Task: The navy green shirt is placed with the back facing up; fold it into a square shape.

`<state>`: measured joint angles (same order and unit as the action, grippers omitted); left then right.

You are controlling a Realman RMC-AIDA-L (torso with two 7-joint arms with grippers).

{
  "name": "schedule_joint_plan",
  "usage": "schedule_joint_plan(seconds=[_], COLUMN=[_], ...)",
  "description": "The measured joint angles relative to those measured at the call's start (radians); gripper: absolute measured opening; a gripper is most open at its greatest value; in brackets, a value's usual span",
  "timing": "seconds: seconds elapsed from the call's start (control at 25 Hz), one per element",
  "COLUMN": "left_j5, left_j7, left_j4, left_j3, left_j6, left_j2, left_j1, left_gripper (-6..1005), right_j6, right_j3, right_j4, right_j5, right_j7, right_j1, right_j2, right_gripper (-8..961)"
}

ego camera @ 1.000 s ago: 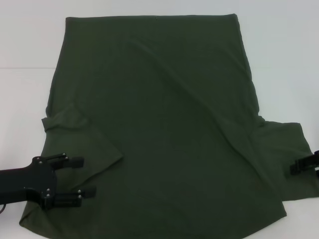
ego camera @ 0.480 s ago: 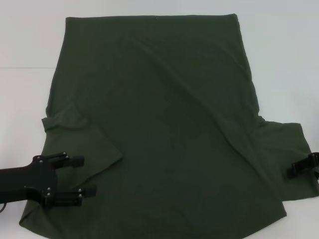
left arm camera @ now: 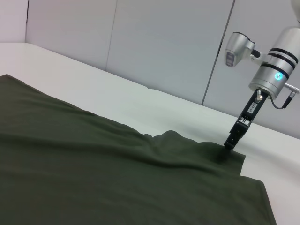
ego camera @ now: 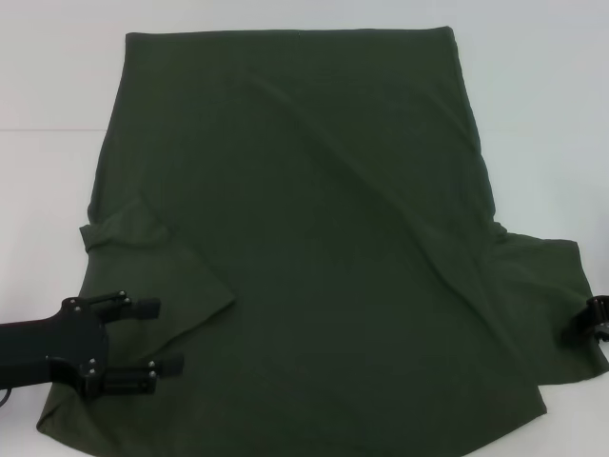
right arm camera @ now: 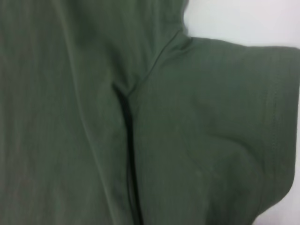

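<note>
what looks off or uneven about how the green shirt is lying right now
The large dark olive-green cotton T-shirt lies lopsided: its left sleeve is folded in over the body, while the right sleeve is spread out flat. A long diagonal wrinkle crosses the back.

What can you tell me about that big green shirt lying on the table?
The navy green shirt is a large, dark olive, soft-looking short-sleeved tee spread across the white table, plain side up. It lies mostly flat with diagonal wrinkles. The sleeve on the robot's left is folded inward; the other sleeve sticks out sideways. The left gripper, fingers apart, is over the near left part, while the right gripper meets the outstretched sleeve's edge.
</note>
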<state>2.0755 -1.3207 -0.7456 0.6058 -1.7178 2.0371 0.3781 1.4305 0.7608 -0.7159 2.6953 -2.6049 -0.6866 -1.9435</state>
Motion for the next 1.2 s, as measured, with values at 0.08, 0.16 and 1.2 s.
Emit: schedule_joint_plan(seconds=[0.08, 0.16, 1.2], left_j5=[0.0, 0.0, -0.003], left_j7=[0.0, 0.0, 0.0], left_j4=[-0.001, -0.005, -0.011], left_j3=[0.0, 0.0, -0.025], left_j6=[0.0, -0.001, 0.0], left_j2=[0.0, 0.0, -0.001], left_j1=[0.0, 0.0, 0.005], left_gripper=[876, 876, 876], right_j6=[-0.002, -0.002, 0.093], right_j3=[0.0, 0.0, -0.193], right_j4=[0.0, 0.0, -0.134], right_j5=[0.0, 0.0, -0.031], right_j7=[0.0, 0.0, 0.053], right_j1=[-0.001, -0.003, 0.028], right_j2=[0.001, 0.001, 0.035], right_gripper=[466, 378, 50])
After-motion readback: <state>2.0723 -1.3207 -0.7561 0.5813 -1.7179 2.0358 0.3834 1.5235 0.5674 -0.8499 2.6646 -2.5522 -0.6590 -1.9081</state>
